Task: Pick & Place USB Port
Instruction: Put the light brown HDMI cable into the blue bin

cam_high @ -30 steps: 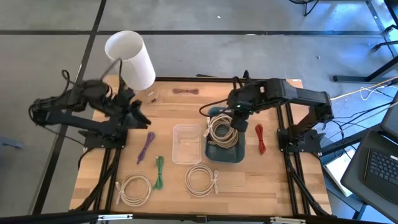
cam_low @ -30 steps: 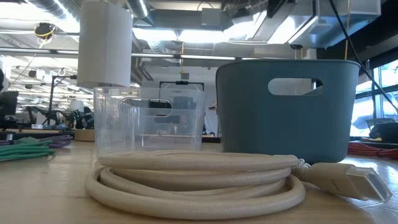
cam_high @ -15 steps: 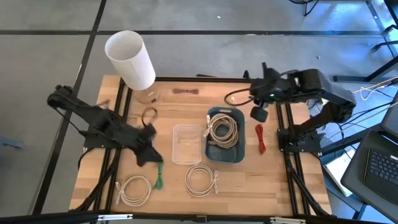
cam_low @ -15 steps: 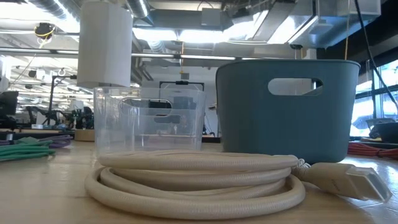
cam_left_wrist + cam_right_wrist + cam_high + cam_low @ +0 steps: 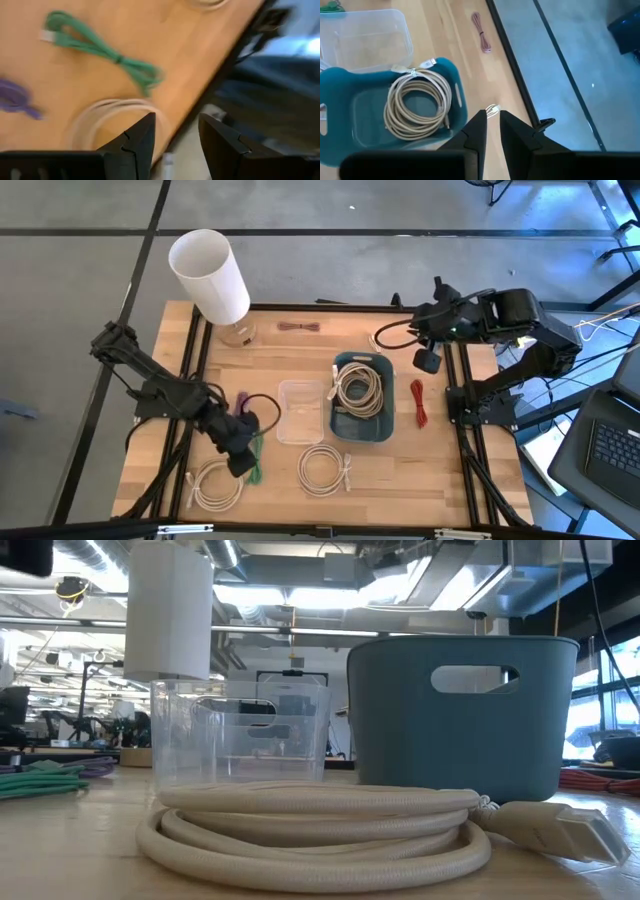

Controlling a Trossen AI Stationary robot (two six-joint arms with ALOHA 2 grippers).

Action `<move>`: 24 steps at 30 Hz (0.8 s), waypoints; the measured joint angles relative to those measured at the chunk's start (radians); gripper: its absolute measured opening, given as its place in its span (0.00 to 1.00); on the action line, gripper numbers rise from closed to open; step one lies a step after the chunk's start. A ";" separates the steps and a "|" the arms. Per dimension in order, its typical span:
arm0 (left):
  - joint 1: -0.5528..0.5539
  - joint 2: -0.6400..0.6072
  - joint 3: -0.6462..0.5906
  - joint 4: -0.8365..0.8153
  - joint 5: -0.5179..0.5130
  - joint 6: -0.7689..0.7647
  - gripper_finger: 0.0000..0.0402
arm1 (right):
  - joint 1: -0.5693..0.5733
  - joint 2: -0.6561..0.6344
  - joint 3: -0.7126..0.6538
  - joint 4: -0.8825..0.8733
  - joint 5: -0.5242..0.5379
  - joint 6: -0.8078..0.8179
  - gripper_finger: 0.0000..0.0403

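Note:
A beige coiled cable [image 5: 358,392] lies inside the teal basket [image 5: 385,430]. Two more beige coils [image 5: 218,482] [image 5: 325,470] lie flat near the table's near edge. The one on the right fills the low view [image 5: 320,825]. My left gripper [image 5: 244,468] [image 5: 176,131] is open above the table. It hovers over the green cable [image 5: 256,455] [image 5: 100,55], beside the left coil [image 5: 115,117]. The purple cable [image 5: 238,405] lies by its arm. My right gripper [image 5: 429,363] [image 5: 493,116] is shut and raised over the table's far right part, away from the basket [image 5: 350,110].
A clear plastic container [image 5: 300,412] stands left of the basket. A red cable [image 5: 418,402] lies right of the basket and a brownish one [image 5: 297,327] lies by the far edge. A tall white cylinder [image 5: 210,275] stands at the far left corner.
My left arm has swung from the table's far left side toward the near edge and centre, and its gripper now hangs over the green cable. My right gripper has drawn back from over the basket toward the far right corner. The beige coil stays in the basket.

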 joint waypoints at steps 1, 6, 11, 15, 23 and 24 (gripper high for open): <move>-0.003 0.011 0.000 -0.022 -0.007 0.023 0.36 | 0.000 0.000 0.000 0.000 0.000 0.006 0.14; -0.005 0.047 0.000 -0.067 -0.060 0.152 0.36 | 0.000 -0.003 0.000 0.000 -0.003 0.073 0.14; -0.005 0.064 0.000 -0.118 -0.066 0.186 0.36 | 0.000 -0.003 0.000 0.000 -0.004 0.104 0.14; -0.031 0.065 0.000 -0.122 -0.077 0.212 0.36 | 0.000 -0.002 0.000 0.000 -0.003 0.125 0.14; -0.205 0.064 -0.073 -0.123 -0.070 0.348 0.36 | 0.000 -0.002 0.000 0.000 0.024 0.119 0.14; -0.226 0.064 -0.088 -0.120 -0.075 0.370 0.36 | 0.000 -0.002 0.000 0.000 0.026 0.118 0.14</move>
